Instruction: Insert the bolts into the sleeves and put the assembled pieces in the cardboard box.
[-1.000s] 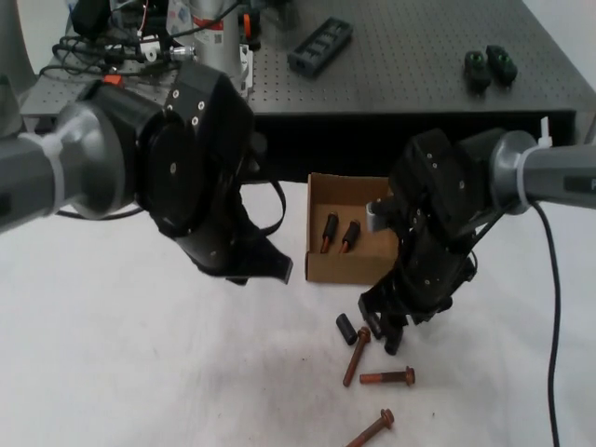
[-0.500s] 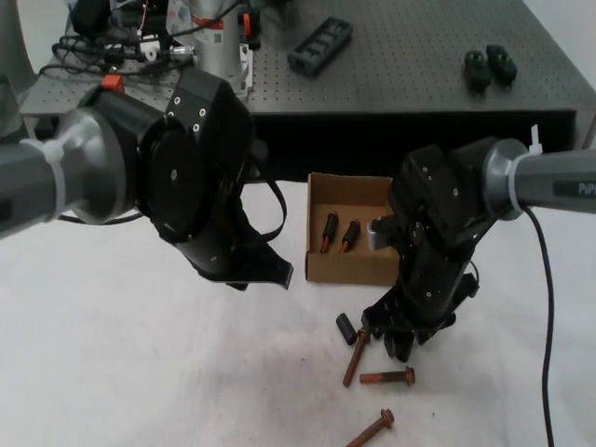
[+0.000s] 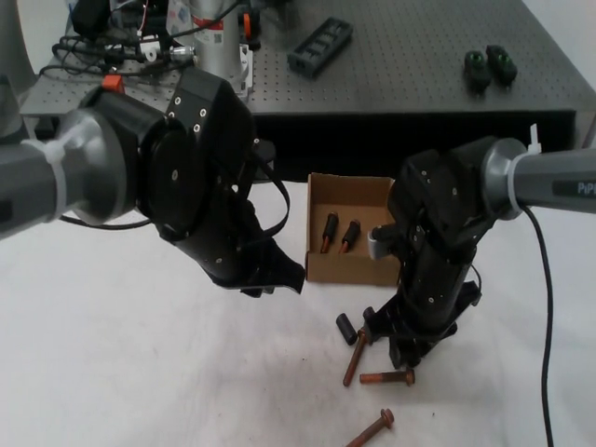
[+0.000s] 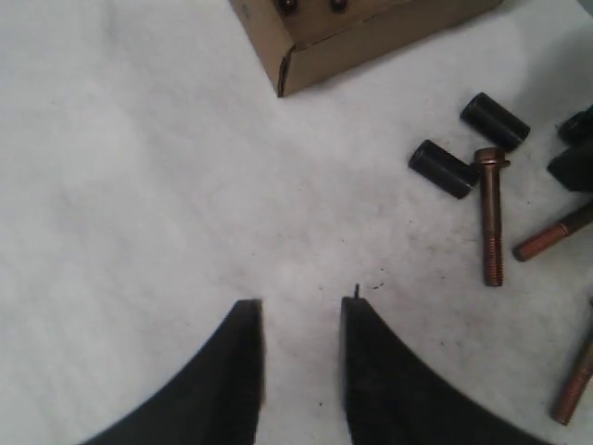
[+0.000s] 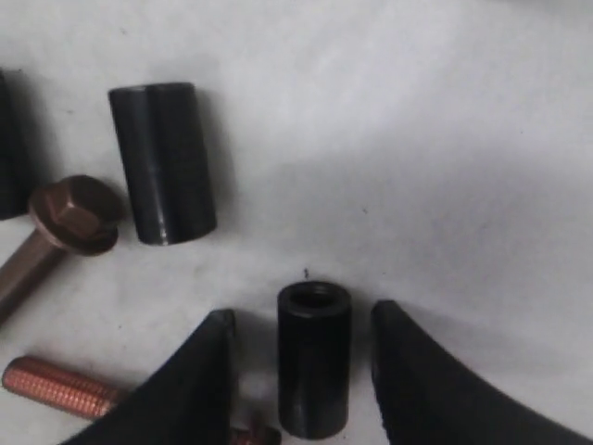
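Between right tool (image 5: 302, 313) fingers, black sleeve (image 5: 314, 371), gap on each side

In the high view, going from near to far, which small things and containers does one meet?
Nearest bolt → second bolt → loose sleeve → cardboard box → black tray.

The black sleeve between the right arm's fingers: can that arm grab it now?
Probably yes. The sleeve sits between the right arm's open fingers, with a gap on each side and nothing in the way.
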Motion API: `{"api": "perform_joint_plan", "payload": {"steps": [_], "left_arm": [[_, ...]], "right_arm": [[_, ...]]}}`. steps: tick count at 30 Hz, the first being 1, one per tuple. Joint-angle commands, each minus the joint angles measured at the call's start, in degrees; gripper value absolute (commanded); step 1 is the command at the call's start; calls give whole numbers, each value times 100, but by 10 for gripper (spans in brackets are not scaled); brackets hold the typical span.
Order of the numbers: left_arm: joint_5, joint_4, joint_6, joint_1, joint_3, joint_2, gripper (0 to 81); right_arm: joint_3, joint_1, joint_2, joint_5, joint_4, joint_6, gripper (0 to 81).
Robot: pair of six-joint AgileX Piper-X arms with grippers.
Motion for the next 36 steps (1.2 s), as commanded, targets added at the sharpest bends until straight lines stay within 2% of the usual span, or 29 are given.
{"api": "perform_joint_plan", "payload": {"steps": [1,4,8,11,14,17,19,28,31,36], "left_arm": [[18,-42,-45,-7,-13,-70,213],[172,-23,-45,-7,-13,-70,213],[826,-99,-45,-7,-13,-2,213],[1054,-337,-45,-41,-13,181,213],[1066,-594,-45,-153,-75,448,241],[1066,-668,0,-382,-342,854,331],[1066,-645,136,-546,-582,1149,360],[990,398,403,-1098,-2104,2522,314],[612,615,525,-1191,-2438,2831,314],[567,769,525,-1198,-2699,3137,314]], "right_arm": [[-30,4,45,-32,173,-68,349],[-30,4,45,-32,173,-67,251],[-30,4,45,-32,184,-168,115],[-30,-21,45,6,107,-373,1],[-30,-106,-47,38,28,-478,13],[-30,-287,-262,38,-31,-492,13],[-30,-436,-462,-32,-31,-492,13],[124,-1002,-1477,-151,95,-492,13],[183,-1061,-1653,-151,91,-492,13],[185,-1080,-1731,-151,91,-492,13]]}}
